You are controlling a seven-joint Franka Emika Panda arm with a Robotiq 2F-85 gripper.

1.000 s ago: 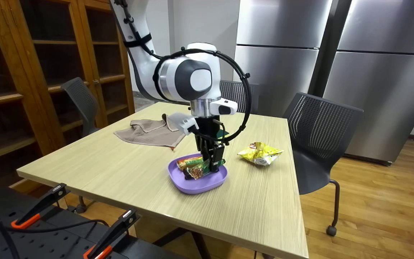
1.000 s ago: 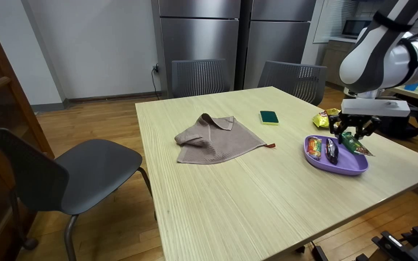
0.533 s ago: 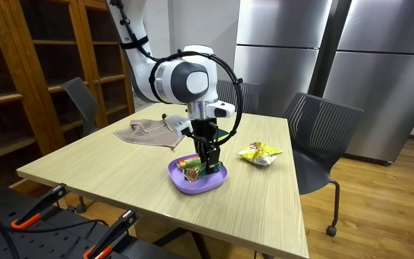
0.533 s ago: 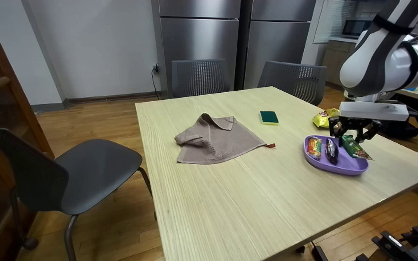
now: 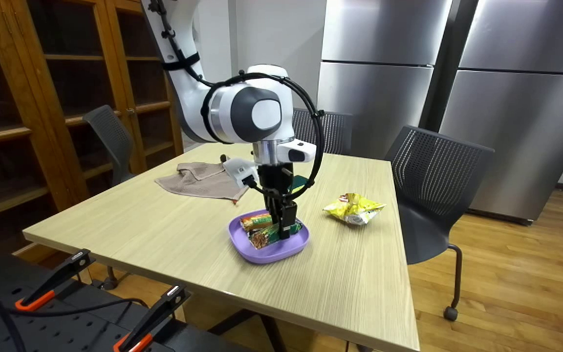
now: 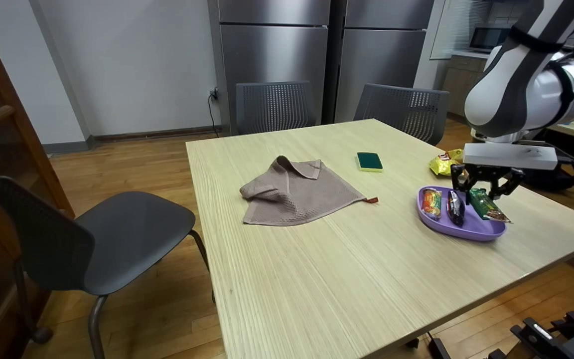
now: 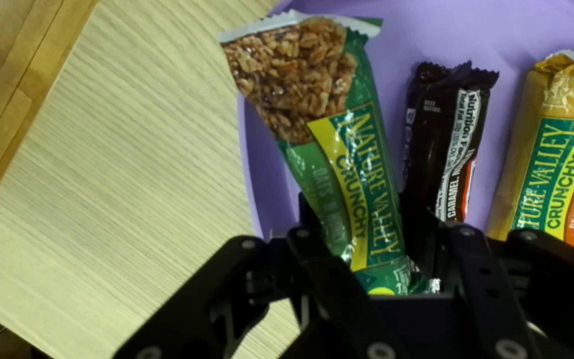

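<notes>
Above a shallow, rounded purple plastic plate point(image 5: 272, 255), my black gripper point(image 7: 360, 224) points down, and my fingers point(image 7: 319, 267) stand apart only by the width of the green wrapped granola bar point(image 7: 352, 164) between them, one against each long side, so I have hold of it. Its wrapper reads Nature Valley Crunchy on a yellow and green band, and the end with the printed oat clusters reaches past my fingertips and over the plate's rim in the wrist view; whether its underside touches the plate, I cannot tell. Just beside one of my fingers lies a glossy dark brown wrapped caramel bar point(image 7: 431, 139), and beyond that an orange and green wrapped peanut butter bar point(image 7: 556, 164); in an exterior view the green one is on the right, the brown one in the middle and the orange one on the left. Beneath the plate spreads a pale wood-grain table point(image 5: 174, 234). To the plate's right and a little farther off, in an exterior view, sits a crumpled yellow and silver bag point(image 5: 354, 209). Well apart to the left lies a rumpled taupe cloth point(image 6: 302, 194), and farther back, between cloth and bag, a flat green and yellow sponge point(image 6: 369, 160). Dark grey chairs point(image 5: 433, 176) stand around the table, with tall stainless-steel refrigerators point(image 5: 379, 98) on the far side and a brown wooden cabinet point(image 5: 66, 63) with glass doors at the left.
</notes>
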